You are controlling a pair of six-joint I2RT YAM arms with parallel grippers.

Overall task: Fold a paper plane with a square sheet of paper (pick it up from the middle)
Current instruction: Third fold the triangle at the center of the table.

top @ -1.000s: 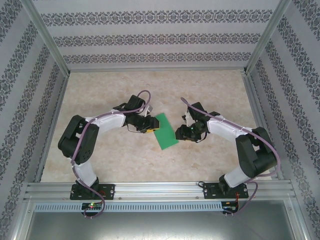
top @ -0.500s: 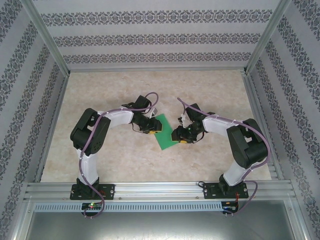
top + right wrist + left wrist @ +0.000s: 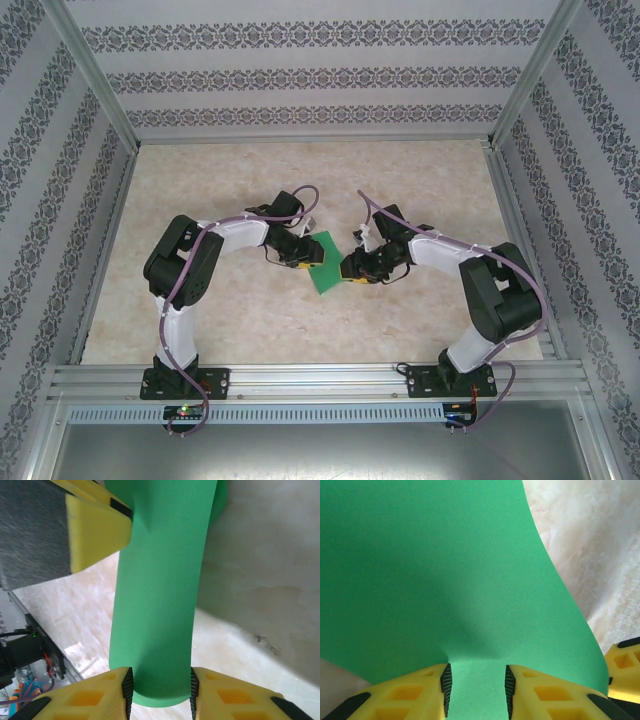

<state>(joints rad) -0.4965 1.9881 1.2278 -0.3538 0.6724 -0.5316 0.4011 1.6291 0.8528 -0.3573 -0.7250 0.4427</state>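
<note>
The square sheet of paper [image 3: 327, 268] is bright green and hangs curled between my two grippers above the middle of the table. My left gripper [image 3: 307, 256] holds its left edge. In the left wrist view the sheet [image 3: 445, 570] bulges away from the left gripper [image 3: 478, 672], a band of it pinched between the pads. My right gripper [image 3: 348, 270] is at the sheet's right edge. In the right wrist view the curled sheet [image 3: 160, 590] spans the right gripper [image 3: 161, 677] from pad to pad. A left finger [image 3: 97, 527] presses its far end. No folded paper plane shape shows.
The marble-patterned table [image 3: 220, 190] lies bare around both arms. Patterned walls and an aluminium frame [image 3: 300, 378] close in the workspace on all sides. Both arm bases are bolted to the near rail.
My right gripper has moved left onto the sheet's right edge and its jaws have narrowed around it. The left gripper keeps its hold; the sheet looks more curled from above.
</note>
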